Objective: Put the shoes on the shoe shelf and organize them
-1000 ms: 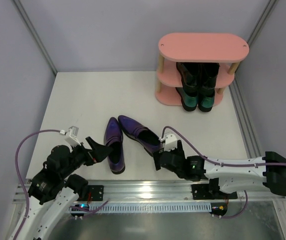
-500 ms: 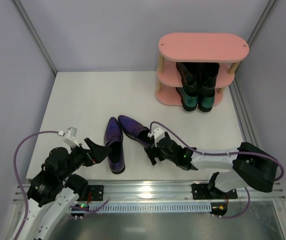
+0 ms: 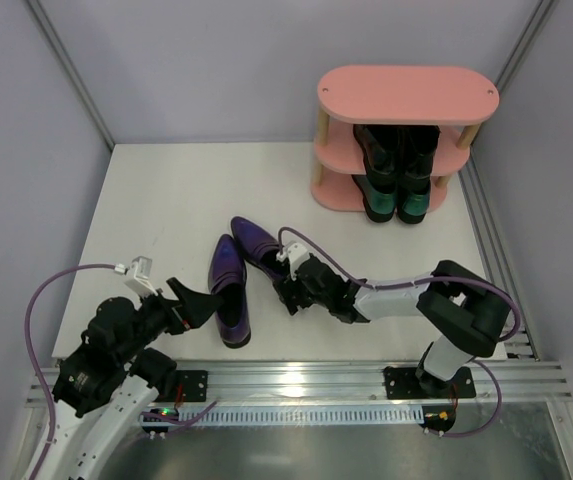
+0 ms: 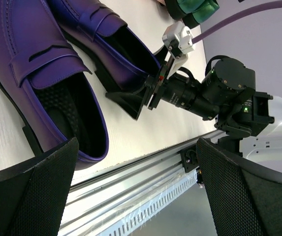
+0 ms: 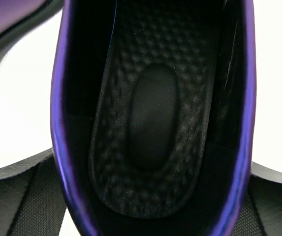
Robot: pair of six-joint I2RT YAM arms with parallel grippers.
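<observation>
Right pincer [image 3: 288,293] advanced, straddling purple loafer [image 3: 254,241] heel

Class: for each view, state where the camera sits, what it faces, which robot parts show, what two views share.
Top external: above, behind the bases; looks down on table, shelf, left arm, right arm.
Left wrist: on that wrist; looks across the left purple shoe at the right pincer; own fingers frame it.
Right wrist: likewise; looks into the right purple shoe; own fingers flank it.
Shared: both wrist views show that shoe.
</observation>
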